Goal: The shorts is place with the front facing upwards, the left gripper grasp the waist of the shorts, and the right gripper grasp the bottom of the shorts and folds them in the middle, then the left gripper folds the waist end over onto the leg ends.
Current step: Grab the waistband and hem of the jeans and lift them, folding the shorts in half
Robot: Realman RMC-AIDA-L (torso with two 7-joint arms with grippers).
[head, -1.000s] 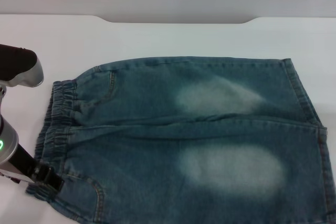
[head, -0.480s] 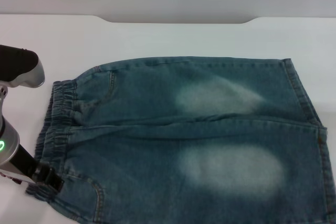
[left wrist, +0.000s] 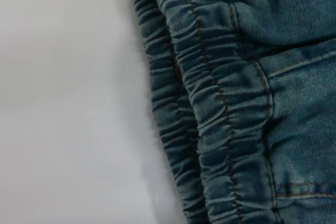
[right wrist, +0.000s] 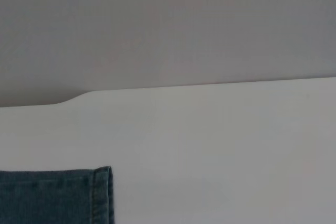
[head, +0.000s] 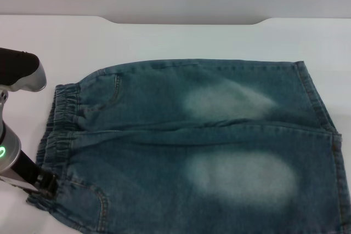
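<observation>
left hand: at the near waist corner, apparently to grip it; clamped or apart, cannot tell. shorts: flat, front up on white worktop, leg ends rightward. right hand: unseen.

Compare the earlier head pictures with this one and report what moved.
The left gripper began closing, staying at the waist's near corner. The shorts lie flat as before on the table, unfolded. The right gripper stays out of view.
</observation>
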